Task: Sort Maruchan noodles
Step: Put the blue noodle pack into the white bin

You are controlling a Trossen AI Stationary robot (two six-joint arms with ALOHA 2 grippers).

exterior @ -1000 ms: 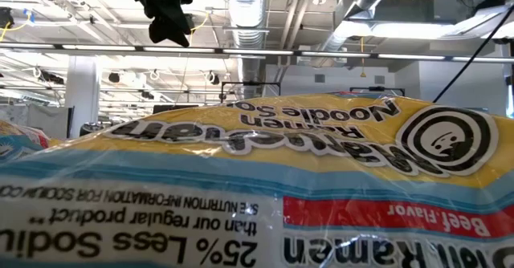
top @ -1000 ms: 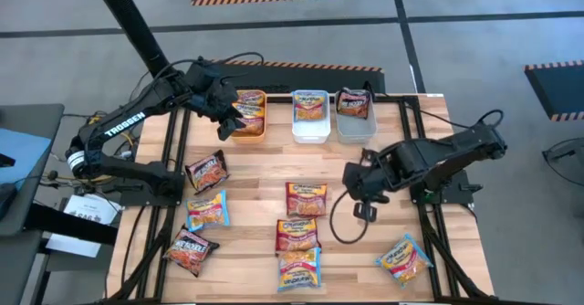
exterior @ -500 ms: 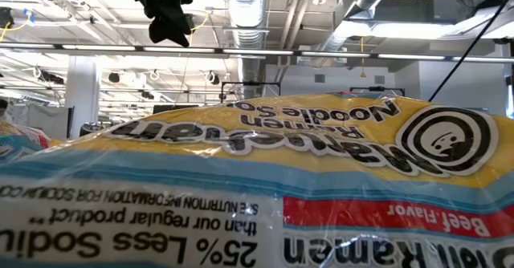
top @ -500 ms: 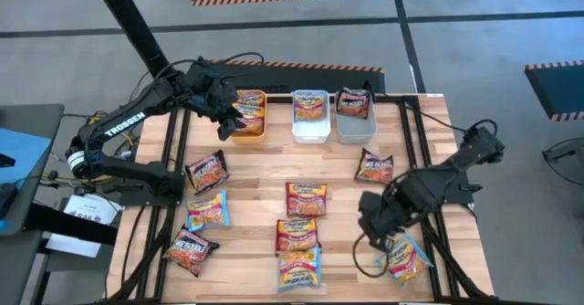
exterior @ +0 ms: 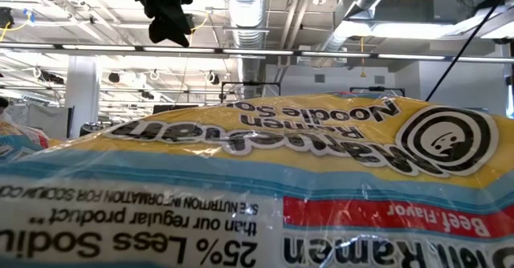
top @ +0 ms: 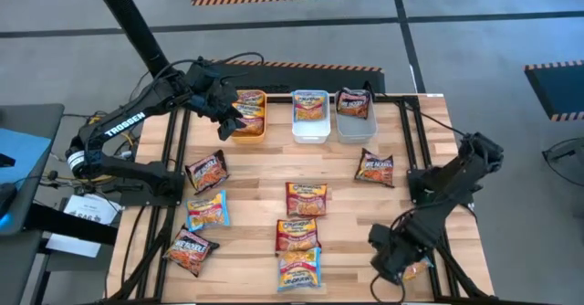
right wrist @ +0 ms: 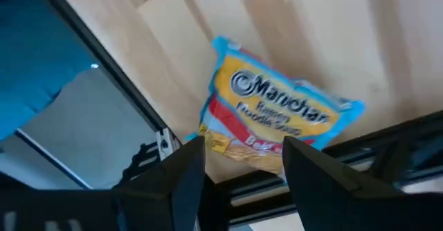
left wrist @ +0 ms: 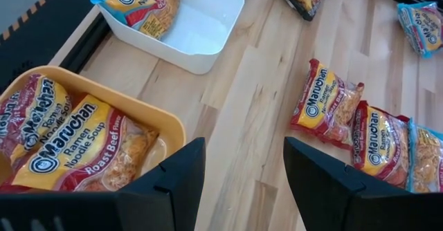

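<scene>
Three bins stand in a row at the table's [top: 347, 205] far edge: left bin [top: 248, 113], middle bin [top: 310, 115], right bin [top: 354, 113], each holding packets; the left gripper [top: 230, 115] hangs just left of the left bin; loose packets [top: 306, 199] lie mid-table and at the left; one packet [top: 375, 167] lies right of centre; the right gripper [top: 391, 261] is over the near right corner, above another packet [right wrist: 277, 124].

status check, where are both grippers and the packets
Right gripper open over the blue packet at the table's front right. Left gripper open above the orange bin. Nothing in the way.
</scene>
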